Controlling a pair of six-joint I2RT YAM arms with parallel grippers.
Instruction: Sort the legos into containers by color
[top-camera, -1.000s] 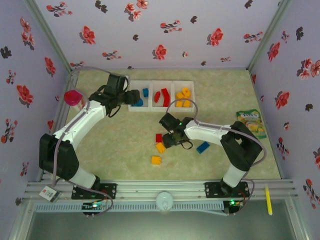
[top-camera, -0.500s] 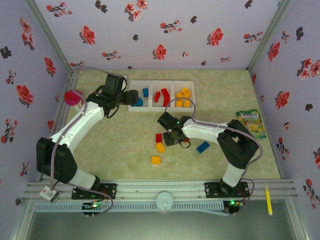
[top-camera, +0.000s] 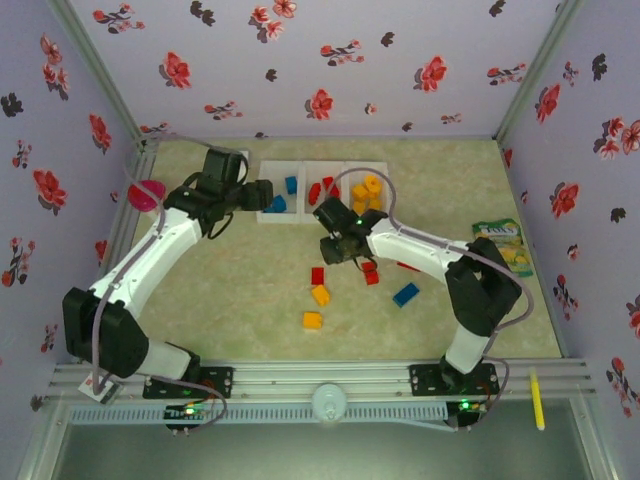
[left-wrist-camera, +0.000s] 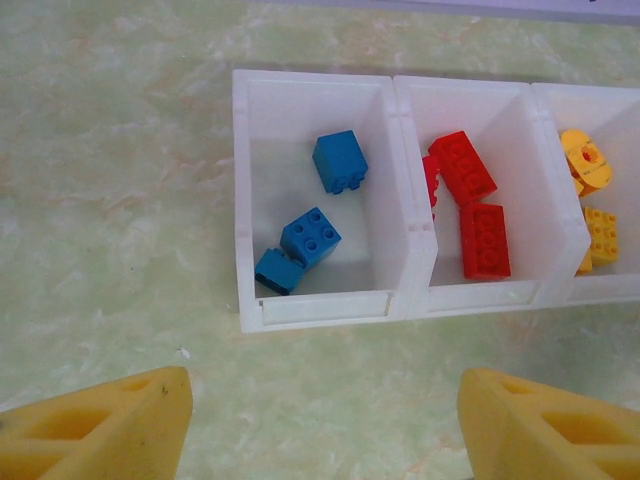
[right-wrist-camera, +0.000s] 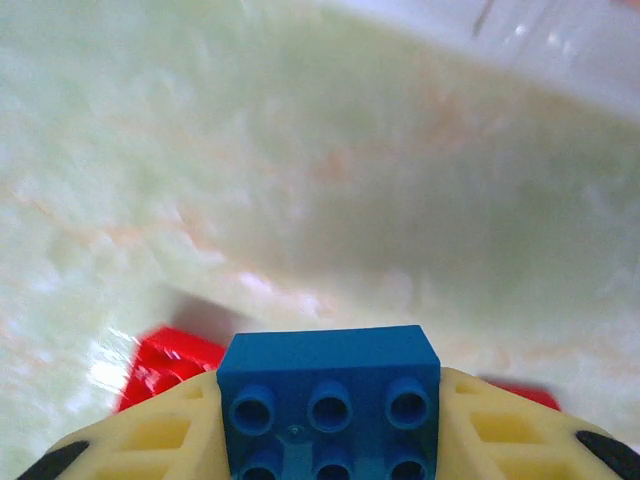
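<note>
While the left gripper (left-wrist-camera: 320, 425) is hovering with its yellow fingers (left-wrist-camera: 95, 425) spread wide just on the near side of the white three-compartment tray (left-wrist-camera: 318, 312), the right gripper (right-wrist-camera: 330, 445) is pinching a blue lego brick (right-wrist-camera: 328, 380) between its pads, studs up toward the wrist camera, above the pale green table (right-wrist-camera: 300, 150). Three blue bricks (left-wrist-camera: 310, 237) are lying in the tray's left compartment, red bricks (left-wrist-camera: 485, 240) in the middle one and yellow pieces (left-wrist-camera: 600, 235) in the right one. Nearer than the tray, a red brick (top-camera: 318, 275), an orange brick (top-camera: 320, 295), a yellow brick (top-camera: 313, 320) and a loose blue brick (top-camera: 406, 295) are sitting on the table.
</note>
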